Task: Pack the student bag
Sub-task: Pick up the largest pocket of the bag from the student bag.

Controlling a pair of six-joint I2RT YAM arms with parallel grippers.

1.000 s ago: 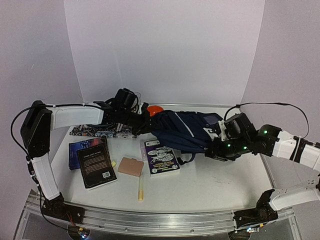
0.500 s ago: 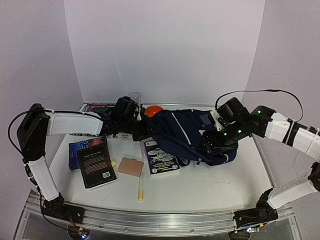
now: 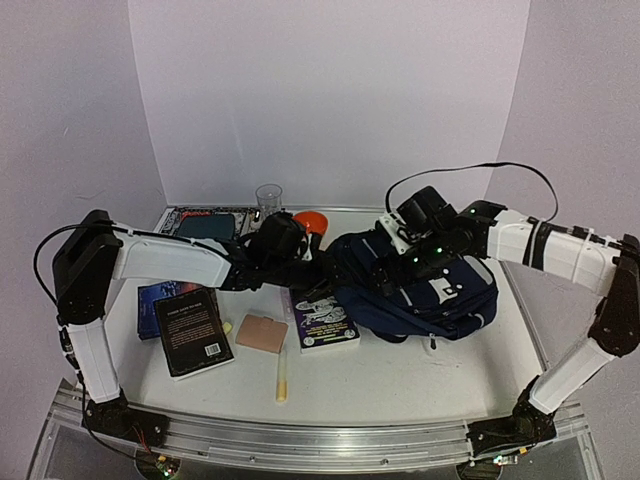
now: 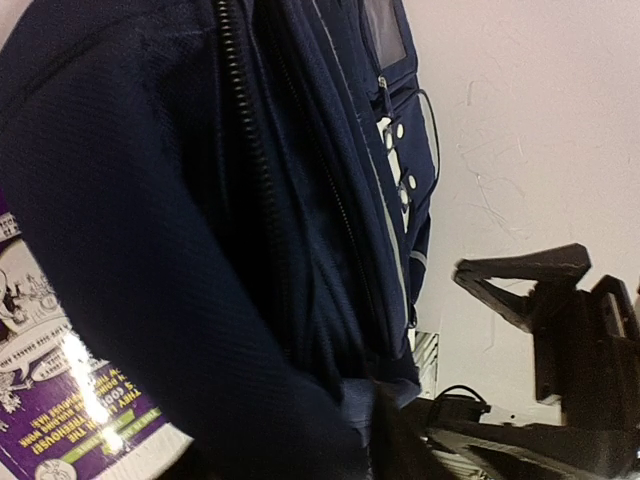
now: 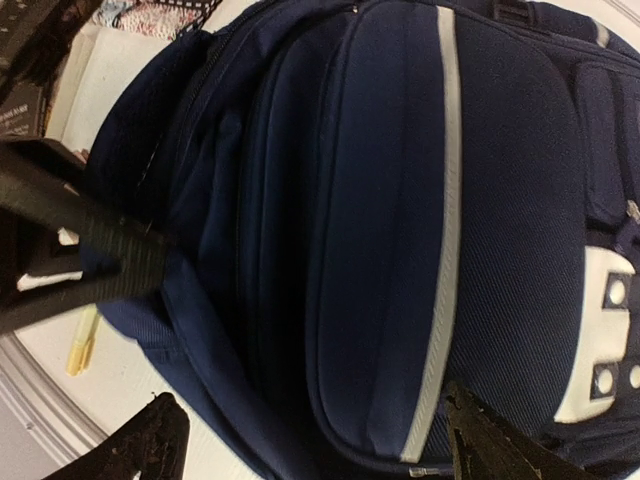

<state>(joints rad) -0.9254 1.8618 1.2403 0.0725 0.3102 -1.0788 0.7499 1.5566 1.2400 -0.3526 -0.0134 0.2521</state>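
I am at the stage of setting the student bag (image 3: 440, 295) in place; the packing itself has not begun, in my judgement. The bag lies flat on the table (image 3: 420, 375), right of the middle, with its front and the white stripe facing up. Its left edge touches the purple book (image 3: 322, 320).

The right gripper (image 5: 315, 425) hovers over the front of the bag. Its fingers (image 5: 160, 440) stand wide apart and clamp nothing. The left gripper (image 3: 305, 260) is at the left edge of the bag. In its wrist view the navy fabric covers much of the picture, so I cannot tell if it pinches the cloth or is free.

The dark book (image 3: 193, 333), the tan card (image 3: 262, 333) and the yellow pen (image 3: 281, 378) lie outside the bag. I think the next move calls for finding the zipper of the main pocket. One gripper must hold the fabric firm while the other pulls.
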